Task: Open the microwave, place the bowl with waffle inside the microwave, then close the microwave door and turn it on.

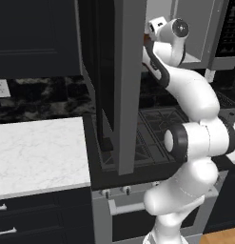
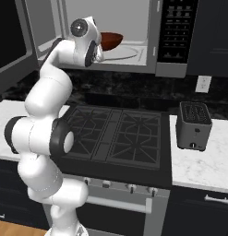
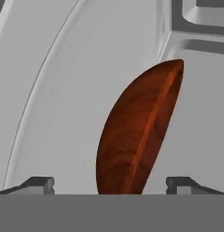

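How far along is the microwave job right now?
Done: grey-framed microwave door is open; the glossy reddish-brown bowl is inside the grey microwave. In hand: the jaws stand wide either side of the bowl, apparently just released. Left: close the door, switch it on.

The microwave door (image 1: pixel 116 81) hangs swung wide at the centre of the left base view, a tall slab walling off the cavity's left side. At the top centre of the right base view the microwave (image 2: pixel 134 37) mouth stands unblocked on its right half, while the bowl (image 2: pixel 110 40) sits near the middle. In the hand view the bowl stands between the wide-spread finger tips (image 3: pixel 38 183), with bare turntable at left.
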